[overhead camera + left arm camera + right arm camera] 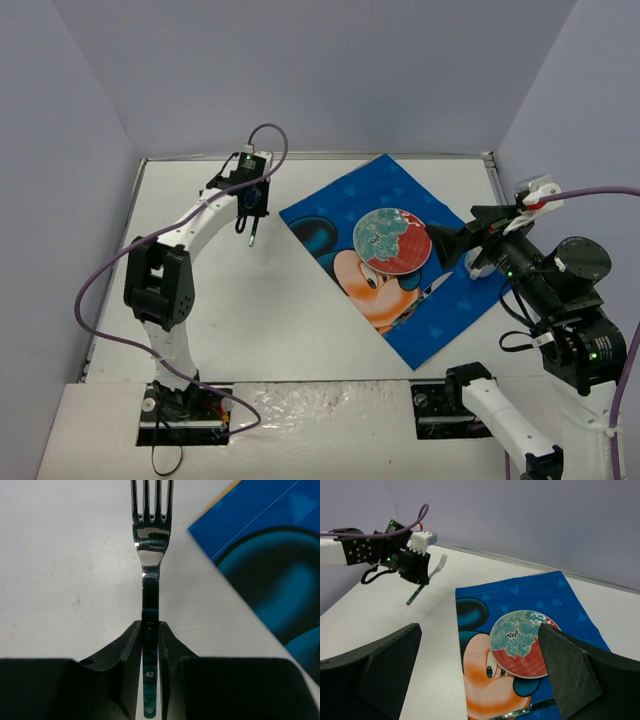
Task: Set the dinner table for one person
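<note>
Overhead first: the dinner table (pixel 300 330) spreads white beneath both sets of jaws, boxed in by lavender walls (pixel 320 70). I see the left gripper (pixel 249 214) raised over the far left part of the tabletop, with a fork (pixel 251 234) hanging down from its jaws. Off to the right of those jaws a blue cartoon-mouse placemat (pixel 440 320) lies skewed on the table, and a round plate (pixel 391 240) sits on the mouse's face. The right gripper (pixel 455 250) points at the plate from the right, its finger tips high above the table, well clear of the plate.

On the left wrist camera, the two fingers are clamped on the fork's handle (pixel 151 605). Its tines reach straight out ahead of the jaws. White tabletop (pixel 65 580) fills the space below and to the left of the jaws, and a corner of the placemat (pixel 270 555) comes in on their right.

On the right wrist camera, my jaws stand wide apart with nothing between them. Ahead of them, nearer the right finger, is the plate (pixel 522 642) on the placemat. A thin shiny utensil (pixel 525 711) lies on the mat far below the jaws; I cannot say what kind. Far ahead and left, the other arm holds the fork (pixel 438 566) above the table (pixel 385 610).
</note>
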{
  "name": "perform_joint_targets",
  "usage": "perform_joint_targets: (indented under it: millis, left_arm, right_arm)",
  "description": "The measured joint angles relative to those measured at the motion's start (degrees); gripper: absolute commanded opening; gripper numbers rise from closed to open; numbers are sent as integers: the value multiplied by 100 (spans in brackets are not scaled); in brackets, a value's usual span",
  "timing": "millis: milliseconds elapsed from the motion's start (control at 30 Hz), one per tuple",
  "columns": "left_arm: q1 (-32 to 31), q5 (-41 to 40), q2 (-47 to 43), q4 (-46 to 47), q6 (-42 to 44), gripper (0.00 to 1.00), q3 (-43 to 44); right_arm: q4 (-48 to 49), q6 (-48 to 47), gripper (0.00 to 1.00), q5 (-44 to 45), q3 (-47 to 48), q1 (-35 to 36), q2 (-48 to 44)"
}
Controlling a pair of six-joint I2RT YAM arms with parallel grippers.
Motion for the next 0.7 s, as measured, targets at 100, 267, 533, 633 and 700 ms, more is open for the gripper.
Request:
perform_joint_targets:
  millis: [100,267,533,633,700]
  left_arm:
    - [-219,59,429,-146,345,0,947]
    - [-517,271,1306,-423,815,0,2206]
    - [-922,666,2900,-657,1535,0,3984]
    - [-1046,818,3255,-684,1720,0,4355]
    - [-1149,914,3459,-776,1836,0,4613]
  right_arm:
    - [-5,-2,100,18,0,0,0]
    - [-54,-6,100,32,3,0,9]
    - [-241,3,100,25,13,0,60]
    - [-290,36,100,21,13,0,65]
    - [-322,63,100,-30,21,2,68]
